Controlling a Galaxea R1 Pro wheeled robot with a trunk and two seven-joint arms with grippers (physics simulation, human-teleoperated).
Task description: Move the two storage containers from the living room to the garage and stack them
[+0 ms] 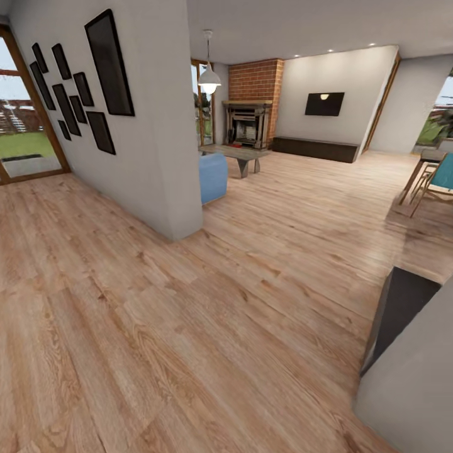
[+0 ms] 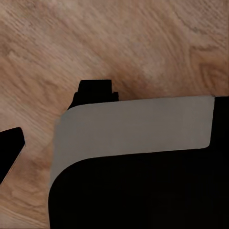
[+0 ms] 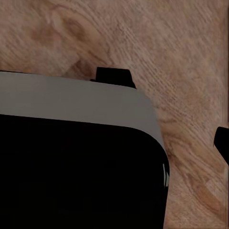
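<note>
Heading across light wood-plank flooring (image 1: pixel 207 327) toward living room (image 1: pixel 302 135) at upper centre, one likely storage container visible; needing approach past fireplace (image 1: pixel 248 123); grippers on both arms looking open

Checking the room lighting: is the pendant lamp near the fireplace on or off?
On. The pendant lamp has a white shade, and its underside glows brightly.

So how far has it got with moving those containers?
Nothing looks done yet. The head view looks across light wood-plank flooring toward the living room, with its brick fireplace, wall TV and long low cabinet; an orange-red object, likely a container, is in sight by the fireplace. Finding, carrying and stacking both in the garage remain.
</note>
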